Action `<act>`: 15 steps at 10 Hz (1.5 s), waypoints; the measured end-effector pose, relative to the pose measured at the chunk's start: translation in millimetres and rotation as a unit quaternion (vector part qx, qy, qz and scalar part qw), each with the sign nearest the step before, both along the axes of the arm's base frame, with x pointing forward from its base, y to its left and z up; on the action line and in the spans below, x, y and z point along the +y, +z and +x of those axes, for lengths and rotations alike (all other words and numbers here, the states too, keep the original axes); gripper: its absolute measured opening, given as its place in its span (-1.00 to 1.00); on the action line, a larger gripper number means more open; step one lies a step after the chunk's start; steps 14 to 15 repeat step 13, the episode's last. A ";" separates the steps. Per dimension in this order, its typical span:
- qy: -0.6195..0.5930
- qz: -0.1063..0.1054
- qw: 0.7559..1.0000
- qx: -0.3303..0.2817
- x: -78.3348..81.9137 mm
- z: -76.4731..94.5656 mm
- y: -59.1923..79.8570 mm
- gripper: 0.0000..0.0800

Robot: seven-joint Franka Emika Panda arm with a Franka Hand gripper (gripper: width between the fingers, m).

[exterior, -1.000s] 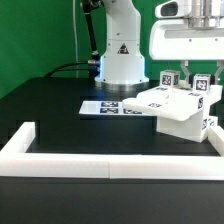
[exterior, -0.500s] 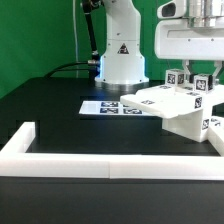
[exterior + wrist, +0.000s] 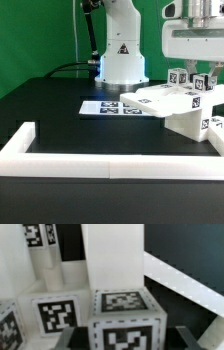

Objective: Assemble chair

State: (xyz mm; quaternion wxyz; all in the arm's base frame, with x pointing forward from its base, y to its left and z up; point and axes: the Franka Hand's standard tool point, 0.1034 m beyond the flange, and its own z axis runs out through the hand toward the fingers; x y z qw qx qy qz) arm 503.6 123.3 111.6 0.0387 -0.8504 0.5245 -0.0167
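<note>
White chair [image 3: 178, 108] directly under the shut pincer [image 3: 191, 80].

place: robotics lab | cues: green backdrop [image 3: 40, 40]; black table [image 3: 60, 110]; marker board [image 3: 112, 106]; white barrier wall [image 3: 110, 162]

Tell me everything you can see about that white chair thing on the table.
The chair is a partly joined cluster of blocky white parts, plastic by the look: a flat slab, a boxy base and short posts topped with black-and-white square tags. It sits on the black table at the exterior view's right, beside the marker board and behind the low white wall. The fingers are closed at its upper posts; the wrist view shows tagged blocks close up.
</note>
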 end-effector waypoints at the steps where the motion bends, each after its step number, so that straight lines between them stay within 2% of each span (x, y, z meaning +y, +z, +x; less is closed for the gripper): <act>1: -0.041 0.006 0.999 0.004 0.3 -1.0 0.0 -0.27; 6: -0.133 0.016 0.991 0.016 2.0 -3.9 -1.4 -0.25; 7: -0.131 0.016 0.991 0.015 2.0 -3.8 -1.7 0.20; 8: -0.131 0.016 0.991 0.015 2.1 -3.9 -1.7 0.20; 9: -0.131 0.015 0.991 0.016 2.1 -4.0 -2.0 0.54; 10: -0.131 0.015 0.991 0.016 2.1 -4.1 -2.2 0.60; 15: -0.131 0.015 0.991 0.016 2.0 -4.2 -2.6 0.62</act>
